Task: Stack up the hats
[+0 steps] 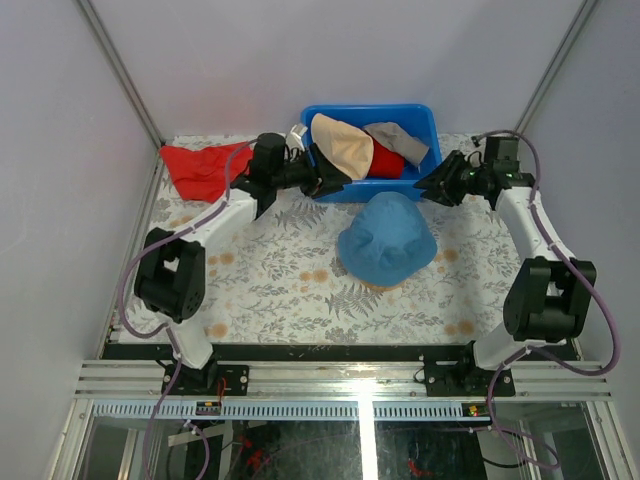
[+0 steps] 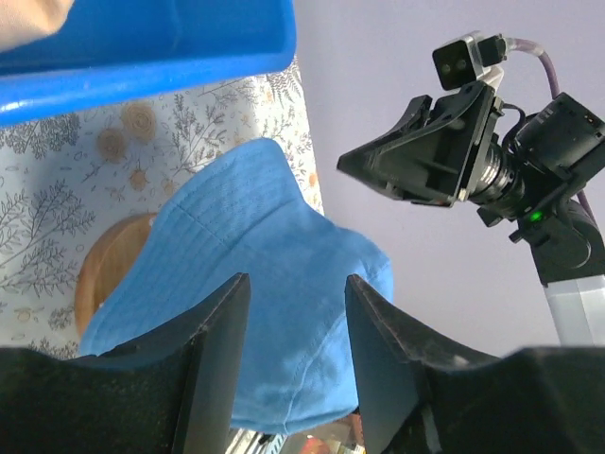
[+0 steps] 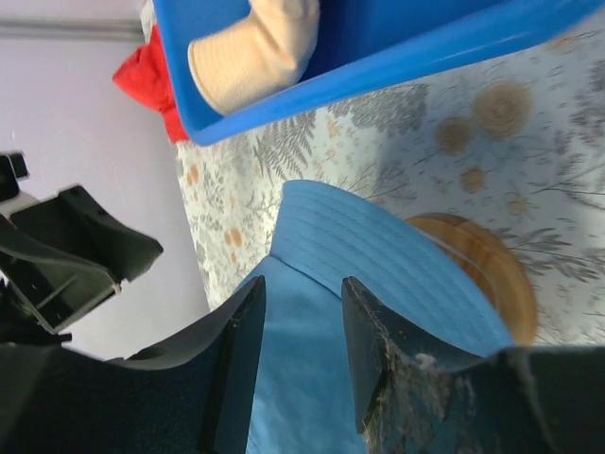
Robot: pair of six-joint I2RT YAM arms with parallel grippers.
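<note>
Blue hat (image 1: pixel 386 240) lies untouched, roughly between left gripper (image 1: pixel 335 183) and right gripper (image 1: pixel 423 190).

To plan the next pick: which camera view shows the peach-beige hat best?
The top external view: the peach-beige hat shows nearly whole, lying in the blue bin over the red hat. The right wrist view shows only a part over the bin wall; the left wrist view only a corner sliver.

Robotics lab test cell. Plain pale panel walls (image 1: pixel 70 150) and metal corner struts (image 1: pixel 120 72) box in desk (image 1: pixel 270 290). Left arm (image 1: pixel 215 218) and right arm (image 1: pixel 525 215) bolted to aluminium rail (image 1: pixel 350 378) at near edge. Purple cables (image 1: pixel 124 285) loop along arms. Cameras on wrists.
</note>
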